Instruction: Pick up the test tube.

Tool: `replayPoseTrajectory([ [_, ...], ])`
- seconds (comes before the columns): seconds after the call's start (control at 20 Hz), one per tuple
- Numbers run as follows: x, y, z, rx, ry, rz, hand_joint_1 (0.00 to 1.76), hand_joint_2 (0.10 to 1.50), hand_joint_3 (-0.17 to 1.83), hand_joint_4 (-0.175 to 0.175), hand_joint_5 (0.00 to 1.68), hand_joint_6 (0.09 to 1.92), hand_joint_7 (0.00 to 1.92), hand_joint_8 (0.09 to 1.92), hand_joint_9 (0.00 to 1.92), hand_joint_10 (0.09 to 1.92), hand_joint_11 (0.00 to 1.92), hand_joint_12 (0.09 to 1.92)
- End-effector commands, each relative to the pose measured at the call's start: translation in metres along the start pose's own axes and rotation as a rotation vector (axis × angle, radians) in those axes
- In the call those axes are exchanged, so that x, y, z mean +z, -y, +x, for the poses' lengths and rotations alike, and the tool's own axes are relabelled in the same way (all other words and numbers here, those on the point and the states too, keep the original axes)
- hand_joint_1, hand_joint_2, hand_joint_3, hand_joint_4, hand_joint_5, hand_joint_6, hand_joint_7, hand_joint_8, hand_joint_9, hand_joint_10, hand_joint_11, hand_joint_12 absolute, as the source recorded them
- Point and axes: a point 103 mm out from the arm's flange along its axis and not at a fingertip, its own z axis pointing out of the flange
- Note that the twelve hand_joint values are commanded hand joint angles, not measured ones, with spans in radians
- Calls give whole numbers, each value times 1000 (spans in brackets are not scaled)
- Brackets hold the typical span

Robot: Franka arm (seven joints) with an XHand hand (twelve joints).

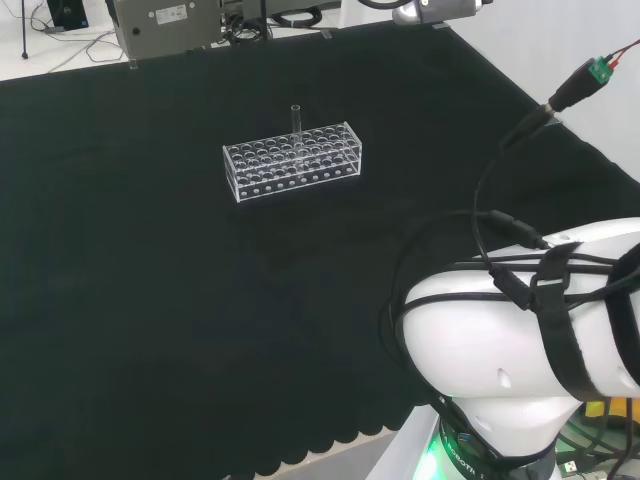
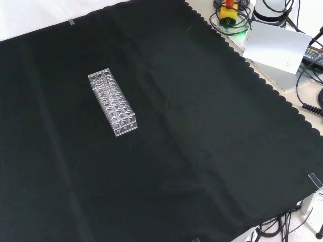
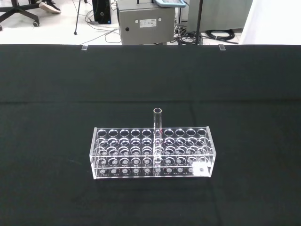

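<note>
A white arm link, strapped with black cables, fills the near right corner of the head view, at the scalloped edge of a desk draped in black cloth; whether the fingers are open, closed or gripping anything cannot be told from these pictures. Beyond the link, the cloth lies bare up to a clear plastic rack that stands alone toward the middle of the desk, its top a grid of round holes in several rows. A single clear test tube stands upright in the rack, its open mouth rising above the top plate. The wrist view faces the rack's long side and shows the tube seated in a hole close to the rack's middle, in the middle row of the grid, its lower part seen through the clear wall. In the front view the rack runs lengthwise away from the camera, left of the cloth's centre, and the tube is too faint to make out there. Past the rack the cloth runs on to the desk's far edge, held by small clear clips. Beyond that edge, on a pale floor, stands a grey metal cabinet with loose cables lying beside it.
</note>
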Motion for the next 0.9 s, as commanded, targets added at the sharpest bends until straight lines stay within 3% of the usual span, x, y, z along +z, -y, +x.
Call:
replayPoseTrajectory([
  [0.05, 1, -4, 0, -3, 8, 0, 764, 697, 645, -51, 106, 133, 6, 662, 9, 778, 5, 1437],
  [0.5, 15, -43, -3, -51, -14, 20, 766, 717, 610, -51, 138, 87, 0, 724, 0, 872, 0, 1535],
  [0.9, 43, -101, -8, -109, -33, 77, 796, 715, 612, -67, 225, 87, 121, 829, 100, 950, 14, 1608],
])
